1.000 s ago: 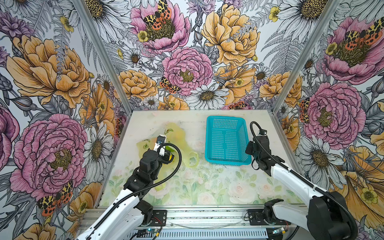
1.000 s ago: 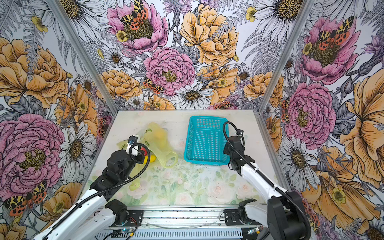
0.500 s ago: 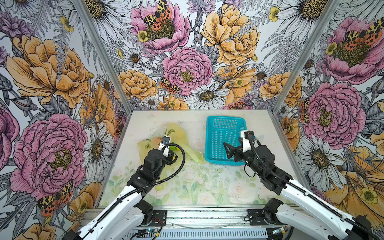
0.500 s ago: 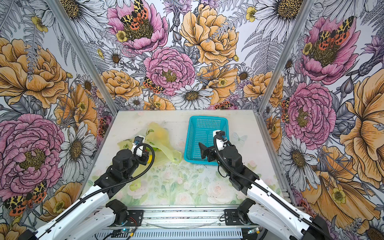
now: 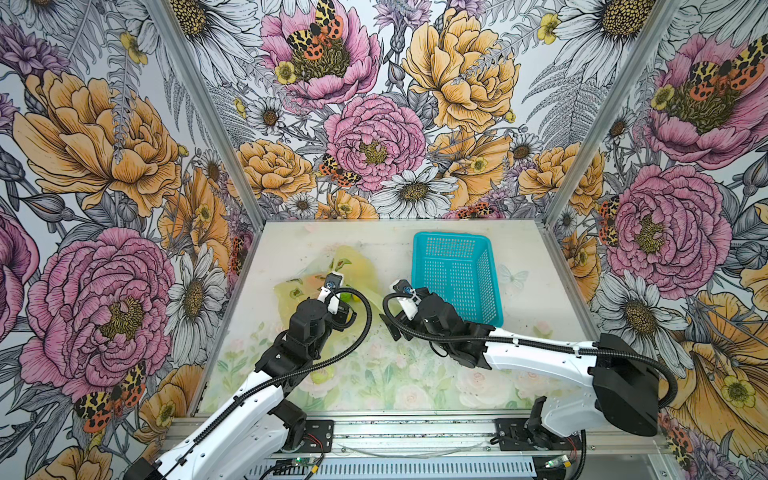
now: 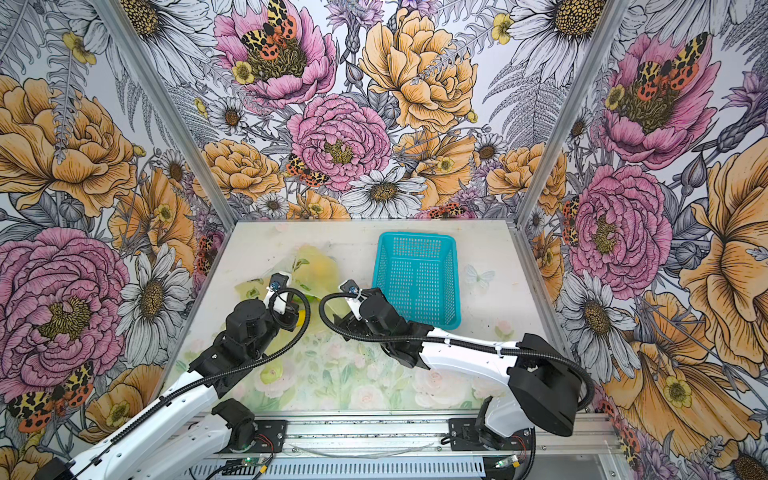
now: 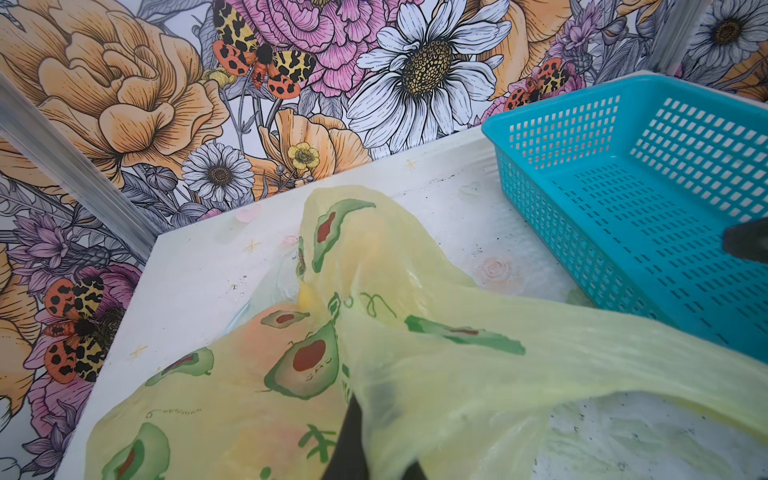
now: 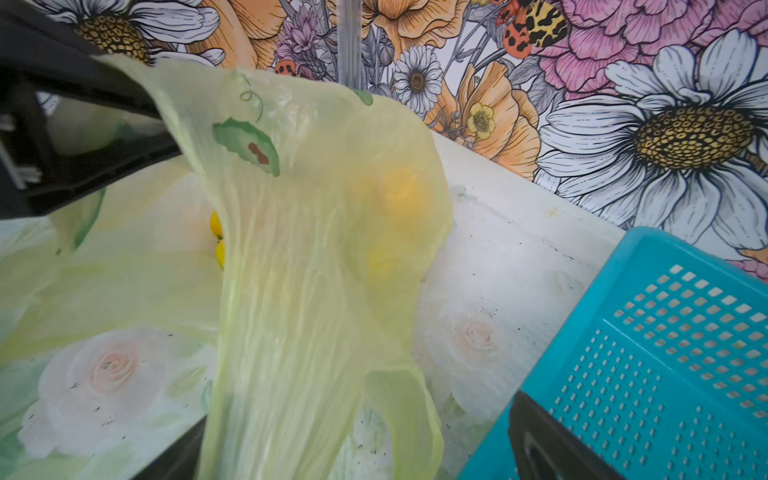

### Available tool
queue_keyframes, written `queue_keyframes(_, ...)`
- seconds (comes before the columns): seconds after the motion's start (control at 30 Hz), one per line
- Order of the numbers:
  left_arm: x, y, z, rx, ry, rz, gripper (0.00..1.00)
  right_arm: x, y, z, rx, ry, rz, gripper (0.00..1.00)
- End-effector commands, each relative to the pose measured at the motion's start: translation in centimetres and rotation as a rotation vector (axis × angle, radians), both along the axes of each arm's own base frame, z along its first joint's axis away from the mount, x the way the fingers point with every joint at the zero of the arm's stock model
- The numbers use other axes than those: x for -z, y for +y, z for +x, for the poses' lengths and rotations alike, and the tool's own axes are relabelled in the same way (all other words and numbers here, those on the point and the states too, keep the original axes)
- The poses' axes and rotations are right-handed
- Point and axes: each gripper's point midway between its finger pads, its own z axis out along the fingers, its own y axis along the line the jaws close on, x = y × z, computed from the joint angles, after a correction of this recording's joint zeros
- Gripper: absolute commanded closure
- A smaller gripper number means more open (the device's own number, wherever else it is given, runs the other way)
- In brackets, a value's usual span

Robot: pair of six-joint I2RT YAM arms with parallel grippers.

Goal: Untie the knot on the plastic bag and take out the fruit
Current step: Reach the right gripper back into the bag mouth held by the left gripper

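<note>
The yellow-green plastic bag (image 5: 353, 266) (image 6: 320, 266) lies at the back left of the table, printed with avocados. My left gripper (image 7: 374, 449) (image 5: 347, 309) is shut on a fold of its film, and one dark finger (image 7: 353, 432) shows under the plastic. Pulled film stretches from there toward my right gripper (image 8: 361, 457) (image 5: 388, 322), which is open, its fingers (image 8: 548, 449) wide on either side of the strip and a loose handle loop (image 8: 399, 415). Yellow fruit (image 8: 217, 241) peeks out at the bag's mouth, and an orange-yellow one (image 8: 399, 195) shows through the film. The knot is not in view.
A teal perforated basket (image 5: 457, 245) (image 6: 415, 241) stands empty at the back right, right beside the right arm's wrist. Flowered walls close the table on three sides. The arms' bases sit on a rail (image 5: 415, 432) at the front edge.
The right arm has swung from beside the basket's right side across to the bag, and its jaws have opened wide. The left gripper has kept its hold and barely moved.
</note>
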Motion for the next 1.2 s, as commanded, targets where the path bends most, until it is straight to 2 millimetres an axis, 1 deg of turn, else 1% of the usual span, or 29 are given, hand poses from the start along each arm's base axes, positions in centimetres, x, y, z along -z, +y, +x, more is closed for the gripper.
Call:
queue_keyframes(0.0, -0.8, -0.3, 0.0, 0.007, -0.028, -0.015, 1.00, -0.9, -0.2, 2.5, 0.127, -0.058, -0.016, 0.17)
queue_keyframes(0.03, -0.9, -0.3, 0.0, 0.004, -0.030, -0.015, 1.00, -0.9, -0.3, 2.8, 0.144, -0.060, -0.019, 0.33)
queue_keyframes(0.07, -0.9, -0.1, 0.1, -0.004, -0.034, -0.012, 1.00, -1.1, -0.4, 3.1, 0.160, -0.064, -0.019, 0.56)
queue_keyframes(0.1, -0.9, 0.0, 0.1, -0.011, -0.037, -0.010, 1.00, -1.5, -0.7, 3.3, 0.177, -0.073, -0.015, 0.73)
queue_keyframes(0.13, -0.9, 0.1, 0.1, -0.017, -0.038, -0.008, 1.00, -1.9, -1.1, 3.4, 0.198, -0.085, -0.012, 0.86)
queue_keyframes(0.17, -0.9, 0.2, 0.1, -0.022, -0.037, -0.007, 1.00, -2.4, -1.8, 3.7, 0.227, -0.101, -0.003, 0.97)
queue_keyframes(0.2, -0.9, 0.2, 0.1, -0.024, -0.038, -0.008, 1.00, -3.0, -2.4, 3.8, 0.249, -0.118, 0.009, 1.00)
queue_keyframes(0.3, -0.9, 0.4, 0.1, -0.031, -0.041, -0.010, 0.93, -4.7, -4.6, 3.8, 0.294, -0.152, 0.053, 1.00)
queue_keyframes(0.37, -0.9, 0.7, 0.2, -0.051, -0.047, -0.005, 0.90, -5.4, -5.8, 3.7, 0.308, -0.160, 0.071, 1.00)
queue_keyframes(0.4, -0.9, 1.0, 0.2, -0.066, -0.050, 0.000, 0.84, -5.6, -6.4, 3.6, 0.314, -0.164, 0.077, 1.00)
queue_keyframes(0.43, -0.7, 1.2, 0.3, -0.079, -0.048, 0.005, 0.79, -5.8, -7.0, 3.6, 0.324, -0.167, 0.080, 1.00)
queue_keyframes(0.5, -0.5, 1.3, 0.5, -0.089, -0.037, 0.012, 0.75, -5.8, -8.3, 3.5, 0.348, -0.171, 0.088, 1.00)
queue_keyframes(0.53, -0.5, 1.1, 0.6, -0.084, -0.032, 0.014, 0.71, -5.6, -8.8, 3.5, 0.355, -0.167, 0.089, 1.00)
queue_keyframes(0.57, -0.3, 0.9, 0.6, -0.078, -0.026, 0.015, 0.66, -5.6, -9.2, 3.4, 0.354, -0.163, 0.097, 1.00)
queue_keyframes(0.6, -0.2, 0.8, 0.7, -0.075, -0.020, 0.019, 0.64, -5.4, -9.3, 3.2, 0.343, -0.159, 0.102, 1.00)
queue_keyframes(0.67, 0.0, 0.6, 0.8, -0.068, -0.011, 0.024, 0.65, -5.1, -9.1, 2.9, 0.315, -0.153, 0.111, 1.00)
queue_keyframes(0.77, 0.1, 0.3, 0.9, -0.054, -0.003, 0.028, 0.83, -4.7, -8.7, 2.4, 0.279, -0.141, 0.115, 1.00)
queue_keyframes(0.8, 0.2, 0.3, 1.0, -0.053, 0.000, 0.029, 0.89, -4.6, -8.7, 2.4, 0.275, -0.140, 0.116, 0.98)
queue_keyframes(0.83, 0.2, 0.3, 0.9, -0.050, 0.002, 0.030, 0.96, -4.6, -8.7, 2.2, 0.269, -0.139, 0.116, 0.93)
queue_keyframes(0.87, 0.2, 0.2, 0.9, -0.048, 0.002, 0.029, 1.00, -4.6, -8.7, 2.1, 0.260, -0.139, 0.122, 0.83)
queue_keyframes(0.97, -0.1, 0.3, 0.8, -0.045, -0.009, 0.022, 1.00, -4.9, -8.8, 1.3, 0.224, -0.149, 0.127, 0.46)
queue_keyframes(1.0, -0.1, 0.3, 0.7, -0.046, -0.012, 0.020, 1.00, -5.0, -8.9, 1.0, 0.216, -0.157, 0.125, 0.37)
queue_keyframes(1.07, -0.3, 0.4, 0.6, -0.045, -0.020, 0.013, 1.00, -5.7, -9.4, 0.3, 0.203, -0.180, 0.129, 0.28)
queue_keyframes(1.17, -0.5, 0.3, 0.5, -0.040, -0.029, 0.006, 1.00, -7.1, -9.8, -1.6, 0.153, -0.227, 0.137, 0.23)
